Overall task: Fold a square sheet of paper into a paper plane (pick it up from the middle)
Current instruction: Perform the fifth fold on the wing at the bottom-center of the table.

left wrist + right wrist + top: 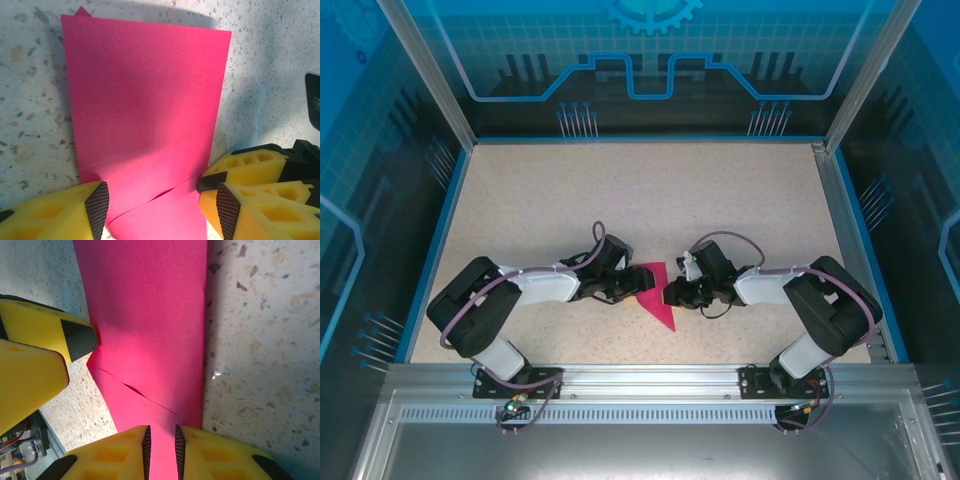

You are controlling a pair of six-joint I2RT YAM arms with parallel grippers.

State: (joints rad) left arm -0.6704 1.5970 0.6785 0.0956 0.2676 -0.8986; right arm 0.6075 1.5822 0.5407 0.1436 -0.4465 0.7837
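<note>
Square sheet of paper, partly folded, lies flat on the bench between the arms; left hand gapes astride it, gripping nothing; right hand nearly closed over one edge, grip unclear; any sideways drag could skew the crease.

Left arm and right arm: elbows bent outward, forearms low, reaching inward toward each other. Left gripper and right gripper point tip to tip, close together. Left jaws spread wide, pads well apart. Right jaws nearly together, a narrow slit between the pads.
</note>
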